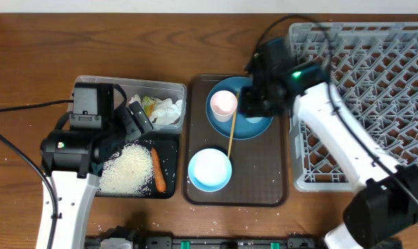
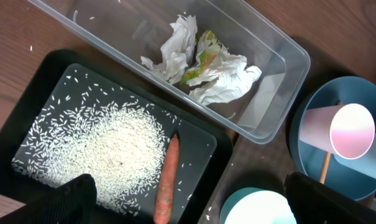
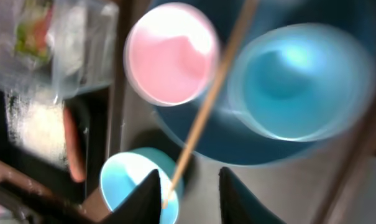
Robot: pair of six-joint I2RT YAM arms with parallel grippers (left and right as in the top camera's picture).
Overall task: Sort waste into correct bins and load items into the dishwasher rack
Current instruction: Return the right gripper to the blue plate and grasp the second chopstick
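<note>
My right gripper (image 1: 253,100) hovers over the round blue plate (image 1: 257,128) on the brown tray; its fingers (image 3: 147,196) stand a little apart with nothing between them. On the plate are the pink cup (image 3: 170,53) and the light blue cup (image 3: 299,81). A wooden chopstick (image 1: 231,131) runs from the plate to the white bowl (image 1: 209,169). My left gripper (image 2: 194,208) is wide open and empty above the black tray (image 2: 203,140), which holds rice (image 2: 116,146) and the carrot (image 2: 168,180). Tissues (image 2: 228,81) and the green-yellow wrapper (image 2: 203,59) lie in the clear tub (image 2: 281,93). The grey rack (image 1: 361,83) is at the right.
The brown serving tray (image 1: 264,187) sits between the bins and the rack. A few rice grains lie on the table near the front left edge. The right wrist view is motion-blurred. Cables run across the left side of the table.
</note>
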